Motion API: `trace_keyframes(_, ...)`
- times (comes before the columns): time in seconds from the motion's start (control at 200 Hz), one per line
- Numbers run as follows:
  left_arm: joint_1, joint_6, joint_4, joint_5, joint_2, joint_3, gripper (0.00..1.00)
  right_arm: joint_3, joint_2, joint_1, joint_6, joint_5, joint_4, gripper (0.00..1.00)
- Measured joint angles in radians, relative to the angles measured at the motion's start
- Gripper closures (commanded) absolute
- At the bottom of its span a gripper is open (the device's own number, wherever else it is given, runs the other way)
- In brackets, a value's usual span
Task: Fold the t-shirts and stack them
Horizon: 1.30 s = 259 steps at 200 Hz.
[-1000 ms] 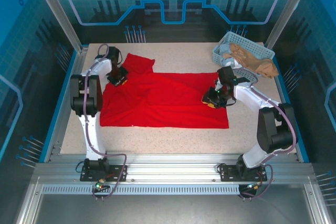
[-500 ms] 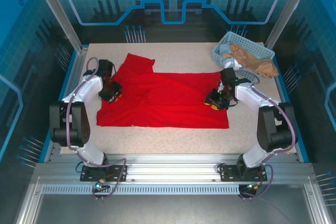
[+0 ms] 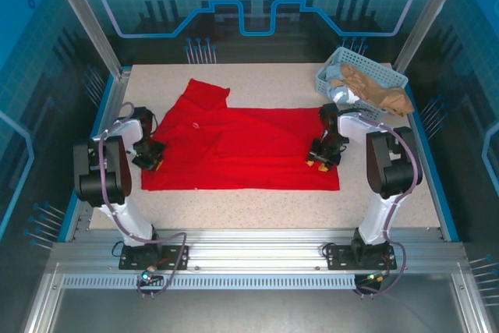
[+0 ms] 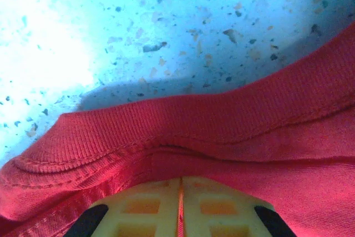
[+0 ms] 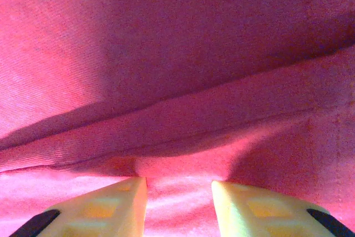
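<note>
Desk (image 3: 257,208): pale, speckled, blue walls around.
Shirt (image 3: 249,150): red, spread flat across the middle, one sleeve toward the far left.
Left pincer (image 3: 148,157): nearly closed on top of the shirt, inside the left hem, not gripping it.
Right pincer (image 3: 320,161): fingers apart, low on the right edge, cloth between them, not clamped.
Handling: light and limp, it will probably sag and wrinkle; best taken at hems or corners, both sides together.

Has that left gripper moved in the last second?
Yes: the left gripper, nearly shut over the red t-shirt, has come toward the table's near edge and left rim.
</note>
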Motion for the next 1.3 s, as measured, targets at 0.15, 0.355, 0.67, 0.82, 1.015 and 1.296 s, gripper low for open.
trace_keyframes(0.15,0.004,-0.016,0.015,0.000,-0.055,-0.068,0.89,0.008,0.006,0.013,-0.012,0.017,-0.024,0.61)
trace_keyframes(0.355,0.068,-0.038,0.013,0.012,-0.138,-0.163,0.88,-0.062,-0.045,0.087,-0.014,0.044,-0.044,0.60)
trace_keyframes(0.67,0.175,-0.029,-0.021,0.021,-0.182,-0.206,0.83,-0.201,-0.159,0.130,0.012,0.010,-0.069,0.54)
trace_keyframes(0.82,0.140,0.004,-0.047,-0.002,-0.180,-0.093,0.69,-0.153,-0.206,0.108,0.001,0.019,-0.064,0.47)
trace_keyframes(1.015,-0.025,0.063,-0.016,0.019,-0.044,0.364,0.57,0.072,-0.222,0.040,-0.011,0.081,-0.010,0.47)
trace_keyframes(1.296,-0.160,0.150,0.059,0.113,0.415,0.929,0.53,0.274,-0.045,-0.008,-0.016,0.204,0.119,0.49)
